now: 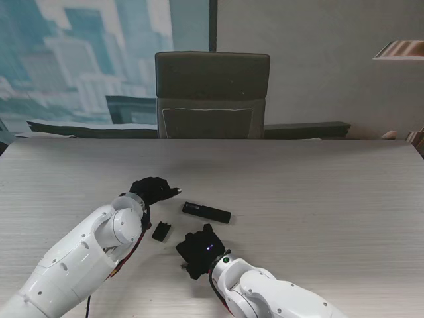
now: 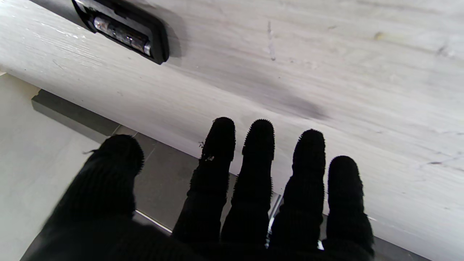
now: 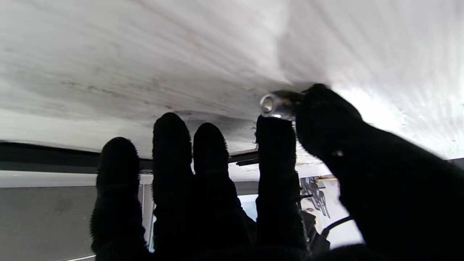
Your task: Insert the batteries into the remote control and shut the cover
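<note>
Right hand [image 1: 201,250] sits low in the stand frame's centre, thumb and forefinger pinching a battery [image 3: 277,105], the other fingers extended. Just farther from me, up and slightly right of it, the remote control [image 1: 206,212] lies on the table [image 1: 318,199], long axis running left to right with a slight tilt. One cell seems already seated in its open bay, though only the left wrist view shows that. Left hand [image 1: 152,189], fingers spread and empty, hovers beside the remote's left end; the cover [image 1: 161,230] lies between the arms.

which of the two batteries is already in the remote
The battery lying in the open compartment of the remote control. The other battery is pinched in the right hand, off the remote.
</note>
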